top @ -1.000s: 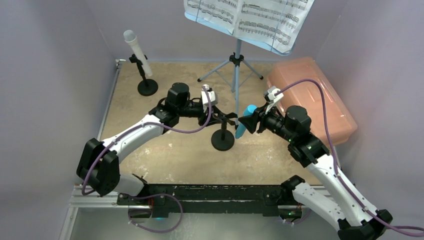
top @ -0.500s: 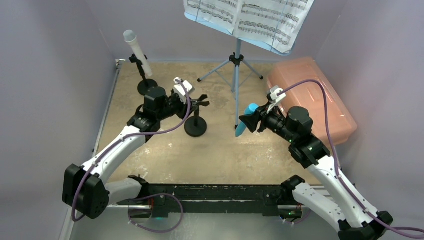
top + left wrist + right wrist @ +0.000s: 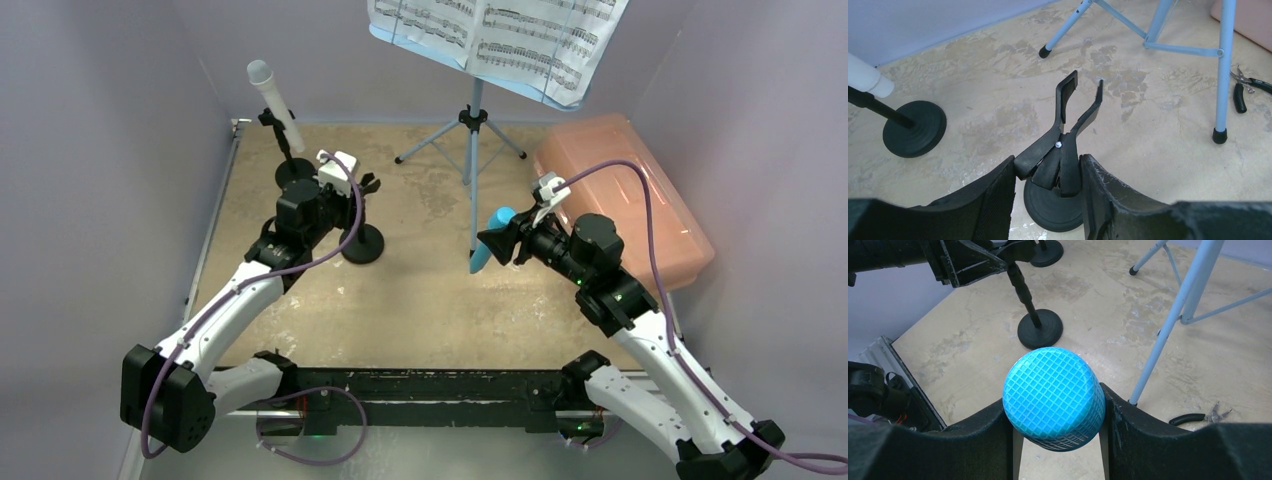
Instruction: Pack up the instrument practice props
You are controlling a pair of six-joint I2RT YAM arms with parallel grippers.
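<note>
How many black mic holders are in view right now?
2. The back holder, far left, carries the white microphone; the empty holder stands just in front of it, clip in the left end effector. None appears hidden.

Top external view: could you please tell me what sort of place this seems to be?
Probably a small walled robot test cell staged as a music practice corner: plain walls close in a worn tabletop, a music rack holds sheet music, and a white microphone stands in a holder.

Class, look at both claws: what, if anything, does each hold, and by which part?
Left claw: the empty mic holder, by its clip's squeeze handles. Right claw: the blue microphone, pinched just behind its mesh head.
</note>
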